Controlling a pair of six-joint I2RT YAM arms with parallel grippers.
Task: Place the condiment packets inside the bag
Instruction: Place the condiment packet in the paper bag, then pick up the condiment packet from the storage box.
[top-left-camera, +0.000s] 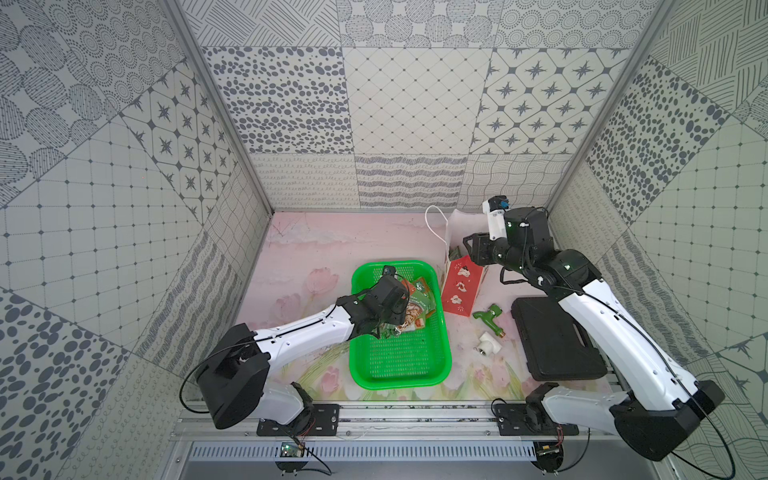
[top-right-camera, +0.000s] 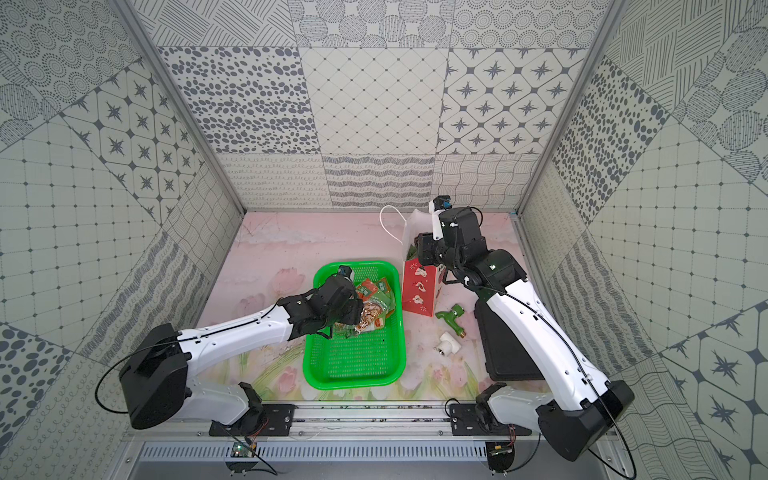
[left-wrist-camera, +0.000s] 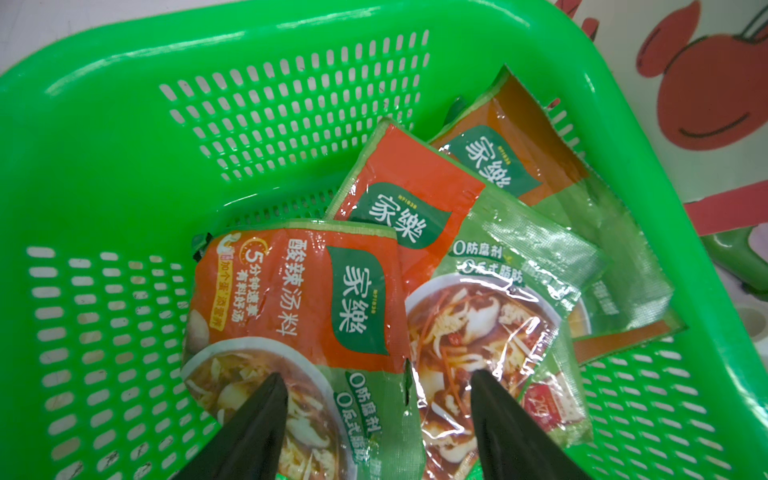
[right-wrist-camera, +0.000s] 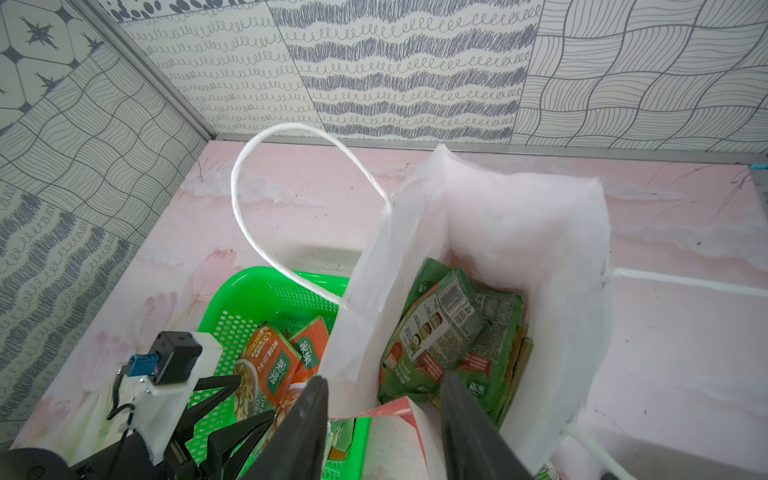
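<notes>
Several orange-and-green condiment packets (left-wrist-camera: 299, 299) lie overlapping in the far end of the green mesh basket (left-wrist-camera: 124, 174). My left gripper (left-wrist-camera: 376, 376) is open just above them, and its fingertips (left-wrist-camera: 272, 386) straddle the seam where two packets overlap. The bag (top-left-camera: 459, 291) stands right of the basket, with a red front and a white inside. More packets (right-wrist-camera: 453, 345) are piled inside the bag. My right gripper (right-wrist-camera: 385, 378) hovers open over the bag's near rim with nothing in its jaws. Both top views show the bag (top-right-camera: 419, 289) and the basket packets (top-right-camera: 374, 309).
A black case (top-left-camera: 557, 340) lies right of the bag under my right arm. A green tap-shaped part (top-left-camera: 488, 313) and a white fitting (top-left-camera: 490, 343) sit between the basket rim (top-left-camera: 399, 380) and the case. The bag's cord handle (right-wrist-camera: 257, 232) loops out to the left, beyond the basket.
</notes>
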